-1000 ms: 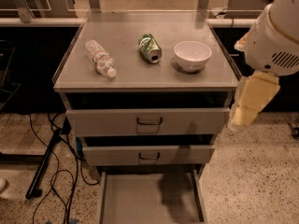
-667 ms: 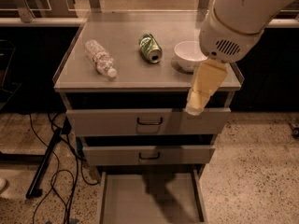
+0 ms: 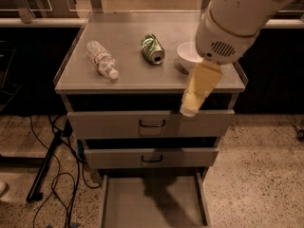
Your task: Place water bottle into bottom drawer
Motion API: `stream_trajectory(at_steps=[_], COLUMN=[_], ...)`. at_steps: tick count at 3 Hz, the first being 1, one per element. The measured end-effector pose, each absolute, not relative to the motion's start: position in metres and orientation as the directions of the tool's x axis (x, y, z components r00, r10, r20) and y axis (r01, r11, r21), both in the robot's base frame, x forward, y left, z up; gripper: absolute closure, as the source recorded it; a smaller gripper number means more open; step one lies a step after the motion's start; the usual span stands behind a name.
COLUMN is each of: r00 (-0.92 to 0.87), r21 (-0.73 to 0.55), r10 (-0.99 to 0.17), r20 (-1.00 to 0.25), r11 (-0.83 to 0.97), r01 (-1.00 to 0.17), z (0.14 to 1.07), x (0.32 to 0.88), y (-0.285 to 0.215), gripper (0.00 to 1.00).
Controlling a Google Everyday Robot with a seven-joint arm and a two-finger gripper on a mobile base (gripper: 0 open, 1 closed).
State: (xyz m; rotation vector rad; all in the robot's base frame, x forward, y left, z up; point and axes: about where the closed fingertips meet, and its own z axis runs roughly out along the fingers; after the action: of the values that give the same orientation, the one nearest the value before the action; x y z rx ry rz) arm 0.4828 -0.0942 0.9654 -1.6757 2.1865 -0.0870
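Observation:
The water bottle (image 3: 101, 59) lies on its side on the left of the cabinet top, white cap toward the front. The bottom drawer (image 3: 137, 208) is pulled out at floor level, with nothing on its grey floor but the arm's shadow. My gripper (image 3: 195, 93) is the cream-coloured piece hanging down from the big white wrist, in front of the cabinet top's right front edge. Its tip is well above the level of the cabinet top. It is well to the right of the bottle and high above the open drawer.
A green soda can (image 3: 152, 49) lies mid-top. A white bowl (image 3: 187, 56) sits to its right, partly hidden by my arm. Two upper drawers with dark handles (image 3: 152, 123) are slightly ajar. Cables and a black stand leg (image 3: 47, 175) cross the floor at left.
My arm has swung left from beside the cabinet's right side to over its right front edge, now covering part of the bowl. Bottle, can and drawers have not moved.

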Motion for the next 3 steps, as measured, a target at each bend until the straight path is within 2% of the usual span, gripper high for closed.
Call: stream_trajectory(at_steps=[1, 2, 3], r00=[-0.249, -0.249, -0.22], r21=[-0.275, -0.275, -0.263], r10=[-0.927, -0.927, -0.91], r20=[-0.282, -0.282, -0.351], r11=[0.327, 0.327, 0.322], r01=[-0.904, -0.904, -0.909], z=[0.958, 0.958, 0.966], x=[0.513, 0.513, 0.539], y=[-0.06, -0.06, 0.001], gripper=[0.0, 0.0, 0.0])
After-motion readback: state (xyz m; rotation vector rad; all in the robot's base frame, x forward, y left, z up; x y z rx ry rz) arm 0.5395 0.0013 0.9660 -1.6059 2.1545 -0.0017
